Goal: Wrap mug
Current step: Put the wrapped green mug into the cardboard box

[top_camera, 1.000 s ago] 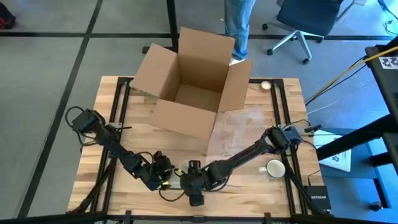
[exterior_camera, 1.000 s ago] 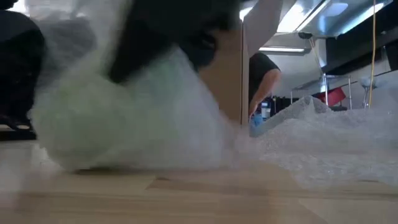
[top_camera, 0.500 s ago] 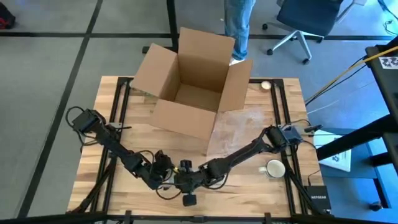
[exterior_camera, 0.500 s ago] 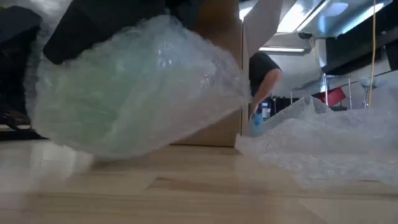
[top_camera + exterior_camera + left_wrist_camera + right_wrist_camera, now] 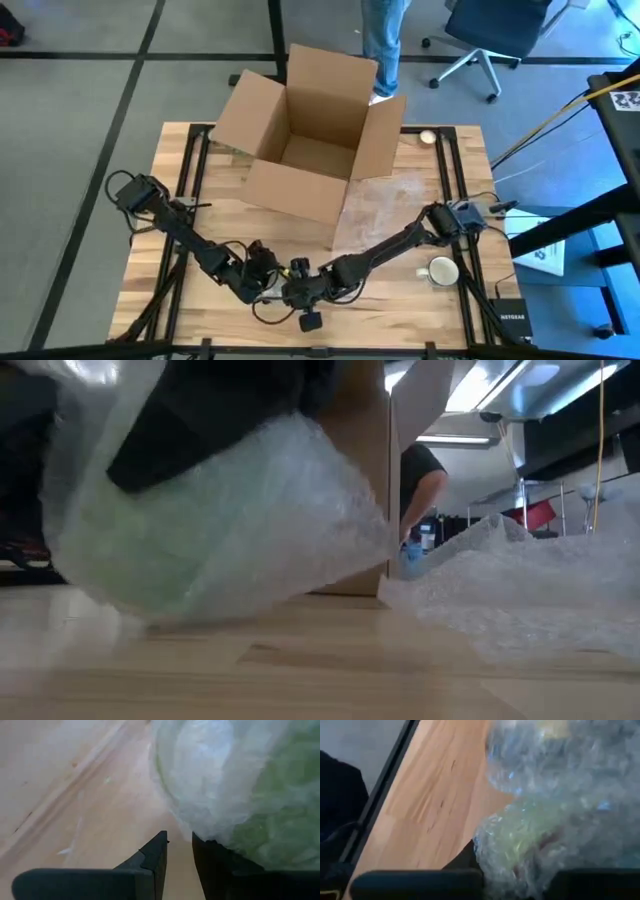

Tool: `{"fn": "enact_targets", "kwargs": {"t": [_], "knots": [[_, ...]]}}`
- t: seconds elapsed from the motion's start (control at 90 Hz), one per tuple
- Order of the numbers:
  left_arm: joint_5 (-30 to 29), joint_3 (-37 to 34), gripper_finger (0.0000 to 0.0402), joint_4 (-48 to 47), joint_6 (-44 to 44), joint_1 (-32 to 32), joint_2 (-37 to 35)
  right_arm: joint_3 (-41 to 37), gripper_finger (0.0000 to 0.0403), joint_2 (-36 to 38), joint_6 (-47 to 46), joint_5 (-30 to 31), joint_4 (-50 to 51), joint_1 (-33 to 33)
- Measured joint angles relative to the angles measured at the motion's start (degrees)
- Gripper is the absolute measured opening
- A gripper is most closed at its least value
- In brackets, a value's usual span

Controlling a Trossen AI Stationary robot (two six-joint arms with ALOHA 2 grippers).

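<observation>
Bubble-wrapped green mug (image 5: 215, 525) near the desk's (image 5: 400, 310) front edge: my right fingers (image 5: 515, 870) pinch its wrap; left fingers (image 5: 179, 851), nearly pressed together, should tuck gently.

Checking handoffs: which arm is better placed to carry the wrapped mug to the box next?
Right, probably. The right gripper already has the wrapped mug between its fingers, while the left gripper only sits beside the bundle.

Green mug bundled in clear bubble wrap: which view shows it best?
The low view: the green mug bundled in clear bubble wrap fills it, tilted above the wooden table. Both wrist views show only partial close-ups; the high view hides it under both arms.
</observation>
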State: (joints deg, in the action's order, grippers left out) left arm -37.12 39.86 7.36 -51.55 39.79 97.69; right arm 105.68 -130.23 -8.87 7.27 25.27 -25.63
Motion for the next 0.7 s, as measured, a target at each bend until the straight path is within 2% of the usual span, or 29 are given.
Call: {"fn": "enact_targets", "kwargs": {"t": [0.311,0.5,0.589,0.7], "knots": [[-1.62,-0.02,0.0076,-1.93,5.64,3.12,-7.08,16.13,0.0012,0.28,4.91,0.76,19.94,-2.08],[-9.12,-0.06,0.0076,-2.39,8.38,6.52,-10.16,29.19,0.0011,0.52,8.89,1.69,29.20,-2.47],[-13.25,-0.06,0.0076,-2.28,8.55,8.12,-11.11,26.73,0.0010,4.33,10.82,2.93,25.10,-2.38],[-13.95,-0.06,0.0076,-2.37,8.55,8.91,-11.20,26.37,0.0010,8.98,11.13,7.11,22.72,-1.79]]}}
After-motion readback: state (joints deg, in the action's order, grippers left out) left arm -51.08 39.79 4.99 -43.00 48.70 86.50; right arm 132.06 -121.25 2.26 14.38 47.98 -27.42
